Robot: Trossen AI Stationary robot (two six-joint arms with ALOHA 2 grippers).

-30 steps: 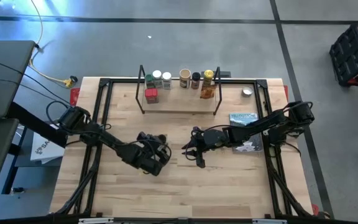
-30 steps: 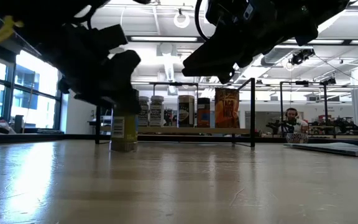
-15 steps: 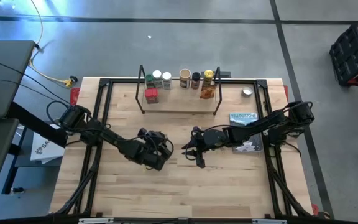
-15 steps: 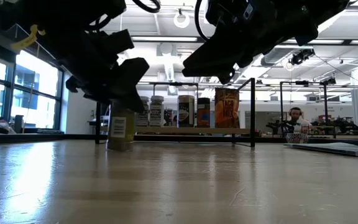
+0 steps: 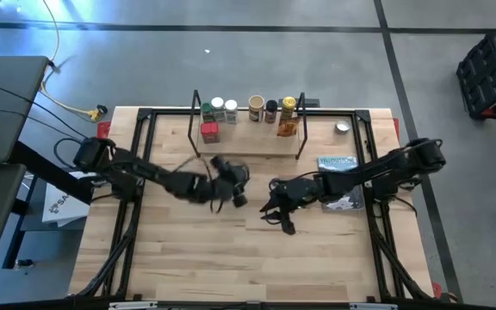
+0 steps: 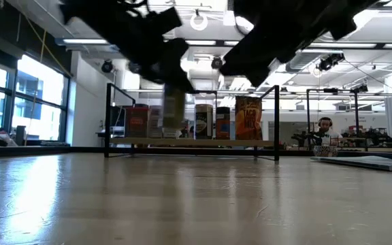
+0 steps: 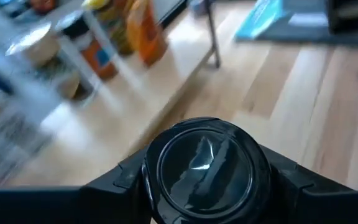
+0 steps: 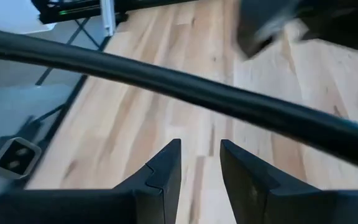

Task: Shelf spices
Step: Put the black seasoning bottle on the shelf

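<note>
While overhead hides it, the left gripper's [image 7: 207, 186] fingers clasp a black-lidded jar [image 7: 206, 169]; the right gripper's [image 8: 199, 163] fingers stand parted.

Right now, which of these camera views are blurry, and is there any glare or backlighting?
Left wrist view: the shelf and its jars smear with motion, while the black-lidded jar in the left claw stays sharp. Low view: the arms are dark silhouettes against bright ceiling lights, and the carried jar is blurred. Right wrist view: the far end is smeared. High view: sharp except for the motion-blurred left arm, with glare at its top left corner.
</note>
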